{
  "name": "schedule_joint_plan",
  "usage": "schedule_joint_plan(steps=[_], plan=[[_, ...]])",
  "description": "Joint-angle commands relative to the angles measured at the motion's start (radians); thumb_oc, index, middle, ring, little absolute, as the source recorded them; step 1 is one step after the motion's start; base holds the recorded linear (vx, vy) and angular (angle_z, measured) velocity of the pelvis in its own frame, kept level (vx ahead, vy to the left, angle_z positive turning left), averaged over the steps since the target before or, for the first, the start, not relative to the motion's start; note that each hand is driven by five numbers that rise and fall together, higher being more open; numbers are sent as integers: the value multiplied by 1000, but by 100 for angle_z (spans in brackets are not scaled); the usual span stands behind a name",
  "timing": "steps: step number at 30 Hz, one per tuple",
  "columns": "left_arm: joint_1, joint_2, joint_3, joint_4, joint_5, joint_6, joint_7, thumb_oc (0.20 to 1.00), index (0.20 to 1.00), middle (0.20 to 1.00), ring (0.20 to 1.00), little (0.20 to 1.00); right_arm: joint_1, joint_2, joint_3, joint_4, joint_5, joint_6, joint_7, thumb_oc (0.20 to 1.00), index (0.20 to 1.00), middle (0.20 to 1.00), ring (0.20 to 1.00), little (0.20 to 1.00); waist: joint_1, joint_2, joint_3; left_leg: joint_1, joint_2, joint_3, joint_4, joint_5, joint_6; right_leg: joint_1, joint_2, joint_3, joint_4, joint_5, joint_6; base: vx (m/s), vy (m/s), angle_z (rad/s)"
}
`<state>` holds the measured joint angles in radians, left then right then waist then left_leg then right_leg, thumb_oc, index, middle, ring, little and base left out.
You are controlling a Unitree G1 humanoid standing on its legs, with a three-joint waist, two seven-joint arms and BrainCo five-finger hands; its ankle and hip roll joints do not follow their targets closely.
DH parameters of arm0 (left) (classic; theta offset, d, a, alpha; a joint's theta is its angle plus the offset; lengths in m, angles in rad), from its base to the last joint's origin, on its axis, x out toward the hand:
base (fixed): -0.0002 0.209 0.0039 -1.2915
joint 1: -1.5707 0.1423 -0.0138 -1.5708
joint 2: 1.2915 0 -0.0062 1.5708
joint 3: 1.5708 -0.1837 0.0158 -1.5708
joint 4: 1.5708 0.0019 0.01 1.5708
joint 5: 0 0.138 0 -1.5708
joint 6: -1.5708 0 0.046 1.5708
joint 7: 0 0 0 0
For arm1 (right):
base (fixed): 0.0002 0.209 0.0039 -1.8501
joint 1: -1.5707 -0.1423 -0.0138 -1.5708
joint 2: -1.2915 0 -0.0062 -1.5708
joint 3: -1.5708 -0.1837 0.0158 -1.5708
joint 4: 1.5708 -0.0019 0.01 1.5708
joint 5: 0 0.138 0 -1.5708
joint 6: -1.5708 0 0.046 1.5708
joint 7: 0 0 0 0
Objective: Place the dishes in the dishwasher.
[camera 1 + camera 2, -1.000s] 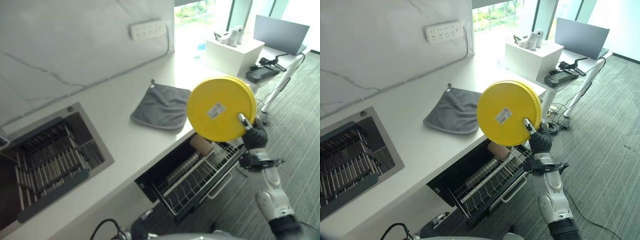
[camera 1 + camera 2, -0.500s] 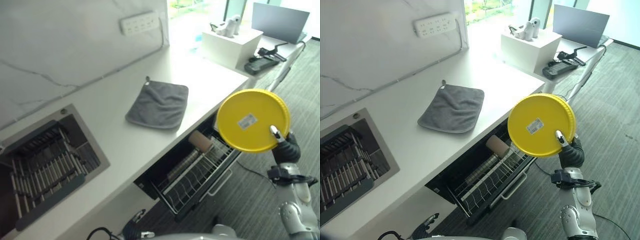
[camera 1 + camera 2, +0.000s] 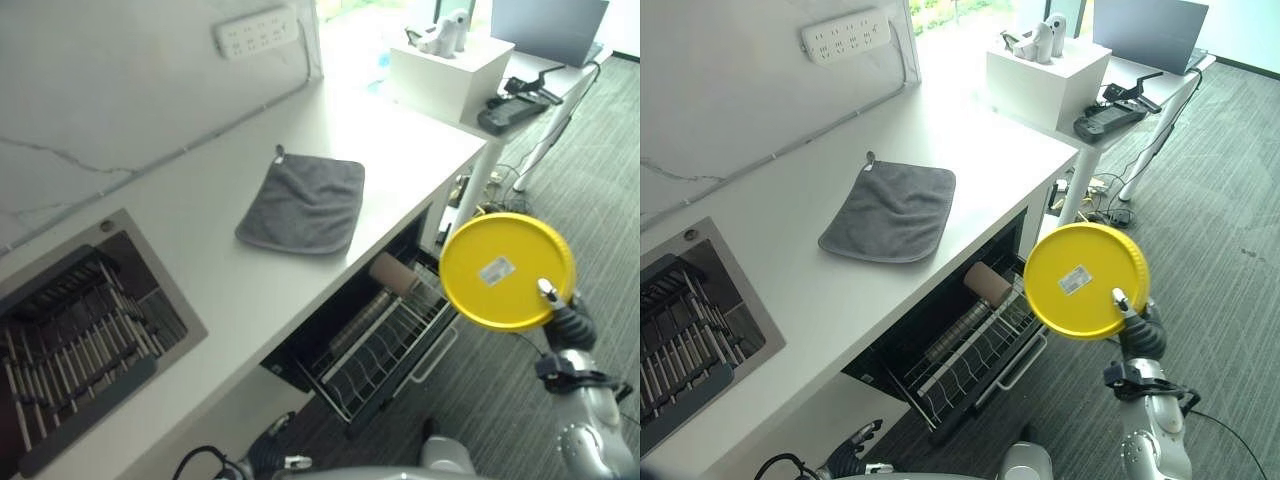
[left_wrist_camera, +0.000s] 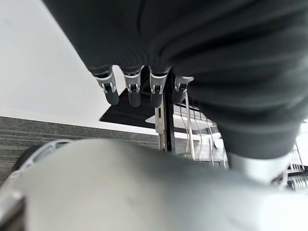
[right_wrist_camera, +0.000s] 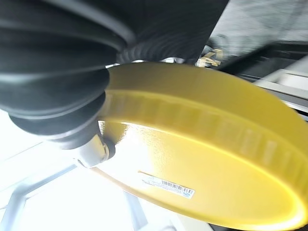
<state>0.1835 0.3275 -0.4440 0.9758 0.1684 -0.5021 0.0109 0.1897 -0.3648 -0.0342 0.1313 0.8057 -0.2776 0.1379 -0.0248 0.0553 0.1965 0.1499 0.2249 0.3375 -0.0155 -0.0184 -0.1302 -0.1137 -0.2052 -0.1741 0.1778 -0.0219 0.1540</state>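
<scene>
The white desk (image 3: 300,150) runs from the lower left up to the right, its front edge ending at a corner above a thin white leg. A sink (image 3: 80,330) with a dark slatted rack is sunk into the desk at the left. A grey cloth (image 3: 302,205) lies flat near the middle of the desk, set back a little from the front edge, with bare desk all round it. A white box (image 3: 450,75) stands at the far right end, and a power strip (image 3: 257,30) is fixed to the wall behind.

Under the desk edge, below the cloth, the dishwasher (image 3: 330,345) is open, its wire rack (image 3: 385,345) pulled out over the grey carpet (image 3: 1220,200). A brown cylinder (image 3: 392,277) lies at the rack's back end; the front tines stand bare. Carpet lies open to the right of the rack.

The yellow plate (image 3: 507,271) is held up on edge in the air, its flat labelled side facing the camera, just right of the rack's outer end and clear of the desk corner. The right hand (image 3: 560,315) pinches the plate's lower right rim, thumb on the face and fingers (image 5: 166,60) behind.

The left hand (image 4: 139,86) hangs low near the dishwasher's front, its fingers straight, side by side, holding nothing.
</scene>
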Motion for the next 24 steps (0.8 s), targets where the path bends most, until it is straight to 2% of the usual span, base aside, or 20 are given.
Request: schedule_joint_plan(steps=[1, 5, 8, 13, 14, 15, 17, 21, 24], plan=[[-8, 37, 4, -38, -61, -5, 9, 1000, 1000, 1000, 1000, 1000, -39, 33, 29, -117, 4, -30, 26, 200, 200, 200, 200, 200, 2, -34, 14, -125, -15, -63, 122, -1, 30, 110, -67, -85, 78, -106, 25, -28, 34, 3], [-18, 35, -12, -44, -79, 9, 11, 1000, 1000, 1000, 1000, 1000, -39, 32, 106, -110, -18, -16, 8, 200, 200, 200, 200, 200, 11, -24, 16, -127, -24, -72, 108, 5, 30, 115, -73, -92, 70, -105, 28, -43, 51, 6], [-17, 36, -20, -44, -86, 9, 5, 1000, 1000, 1000, 1000, 1000, -40, 17, 151, -119, -100, -28, 2, 200, 200, 200, 200, 200, 18, -17, 17, -126, -30, -78, 102, 6, 30, 118, -77, -96, 66, -106, 29, -21, 45, 1], [-8, 41, -20, -38, -83, -1, -4, 1000, 1000, 1000, 1000, 1000, -59, -33, 181, -126, -251, -90, 24, 200, 200, 200, 200, 200, 28, -15, 16, -128, -35, -89, 105, 2, 30, 120, -81, -99, 67, -109, 29, -11, 28, 4], [-5, 46, -18, -32, -83, -9, -7, 1000, 1000, 1000, 1000, 1000, -70, -64, 180, -133, -323, -123, 20, 200, 200, 200, 200, 200, 32, -16, 14, -128, -36, -93, 107, 0, 29, 121, -81, -99, 69, -111, 29, 0, 7, 4], [-4, 48, -16, -31, -83, -11, -9, 1000, 1000, 1000, 1000, 1000, -74, -72, 178, -133, -330, -131, 22, 200, 200, 200, 200, 200, 33, -16, 14, -128, -36, -93, 107, -1, 29, 121, -81, -99, 68, -112, 29, 0, 0, 0], [0, 54, -7, -27, -77, -17, -19, 1000, 1000, 1000, 1000, 1000, -89, -110, 165, -138, -389, -193, 24, 200, 200, 200, 200, 200, 37, -19, 10, -128, -38, -98, 109, -3, 29, 123, -80, -96, 68, -114, 28, 0, 0, 0], [9, 75, 14, -20, -57, -32, -34, 1000, 1000, 1000, 1000, 1000, -123, -237, 119, -175, -620, -352, -16, 200, 200, 200, 200, 200, 47, -29, 4, -130, -36, -106, 115, -10, 28, 122, -76, -94, 71, -119, 26, 5, -19, 0], [7, 86, 22, -10, -42, -43, -39, 1000, 1000, 1000, 1000, 1000, -152, -328, 99, -178, -675, -405, -37, 200, 200, 200, 200, 200, 57, -35, 1, -132, -35, -110, 123, -13, 27, 123, -75, -97, 74, -121, 25, 12, -41, 0]])
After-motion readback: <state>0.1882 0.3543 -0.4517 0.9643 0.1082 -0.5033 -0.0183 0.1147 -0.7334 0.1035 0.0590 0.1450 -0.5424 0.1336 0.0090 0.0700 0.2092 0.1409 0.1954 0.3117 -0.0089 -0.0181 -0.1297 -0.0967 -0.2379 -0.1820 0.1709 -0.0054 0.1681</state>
